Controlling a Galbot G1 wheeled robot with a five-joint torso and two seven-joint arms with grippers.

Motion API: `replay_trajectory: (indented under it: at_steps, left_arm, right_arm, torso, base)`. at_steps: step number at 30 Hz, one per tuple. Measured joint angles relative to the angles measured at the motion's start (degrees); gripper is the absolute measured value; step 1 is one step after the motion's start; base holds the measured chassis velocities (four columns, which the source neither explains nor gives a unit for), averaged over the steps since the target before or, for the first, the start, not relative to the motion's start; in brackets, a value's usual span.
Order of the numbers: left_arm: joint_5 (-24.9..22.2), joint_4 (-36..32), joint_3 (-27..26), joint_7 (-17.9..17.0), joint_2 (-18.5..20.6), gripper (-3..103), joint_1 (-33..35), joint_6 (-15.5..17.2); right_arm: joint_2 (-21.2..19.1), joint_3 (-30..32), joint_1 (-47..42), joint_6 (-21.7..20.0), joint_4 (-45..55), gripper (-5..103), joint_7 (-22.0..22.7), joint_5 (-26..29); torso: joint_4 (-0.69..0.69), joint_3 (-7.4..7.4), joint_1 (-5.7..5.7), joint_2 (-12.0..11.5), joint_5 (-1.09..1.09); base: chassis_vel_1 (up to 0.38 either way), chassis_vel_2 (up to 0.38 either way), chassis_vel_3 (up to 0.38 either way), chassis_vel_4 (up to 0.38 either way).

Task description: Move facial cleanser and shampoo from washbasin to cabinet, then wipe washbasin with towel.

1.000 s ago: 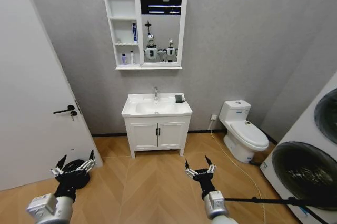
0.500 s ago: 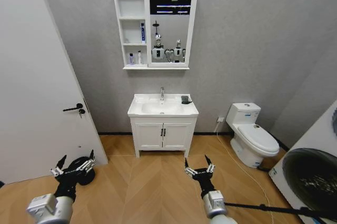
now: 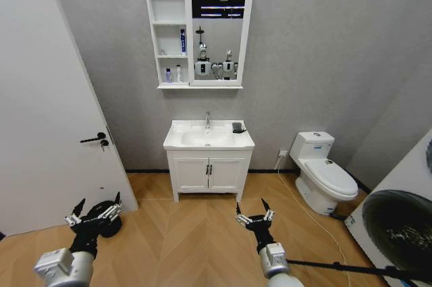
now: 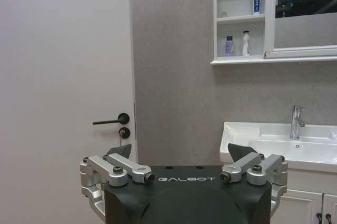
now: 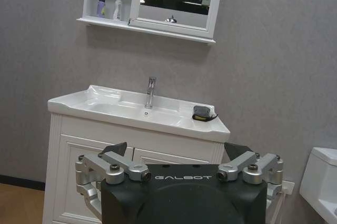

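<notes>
while both grippers hang low over the wood floor, the left gripper (image 3: 93, 214) and right gripper (image 3: 254, 214) spread wide and empty, one dark towel (image 3: 237, 127) sits on the washbasin (image 3: 182, 141) rim; two bottles stand in the cabinet (image 3: 152, 44) above.

A white door (image 3: 47, 111) with a dark lever handle (image 3: 93, 139) stands at the left of the room, and a white toilet (image 3: 324, 179) sits on the right against the grey wall (image 3: 317, 50). A white two-door vanity (image 3: 209, 173) with dark handles stands between them on the herringbone wood floor (image 3: 196, 233). The round dark window of a white washing machine (image 3: 401, 226) shows at the far right.
</notes>
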Motion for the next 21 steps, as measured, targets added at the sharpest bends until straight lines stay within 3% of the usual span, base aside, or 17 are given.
replay_trajectory:
  at_steps: [14,21]
  left_arm:
    - [0.00,0.00,0.00,0.00,0.00,100,0.00,0.00]
    - [0.00,0.00,0.00,0.00,0.00,100,0.00,0.00]
  right_arm:
    - [0.56,0.08,0.12,-0.51,-0.16,100,-0.51,-0.87]
    - [0.51,0.20,0.67,1.23,-1.08,100,-0.47,-1.00]
  torso:
    - [0.00,0.00,0.00,0.00,0.00]
    - [0.00,0.00,0.00,0.00,0.00]
  base:
    - [-0.014,-0.013,0.018,0.019]
    - [-0.037,-0.033,0.050,0.040]
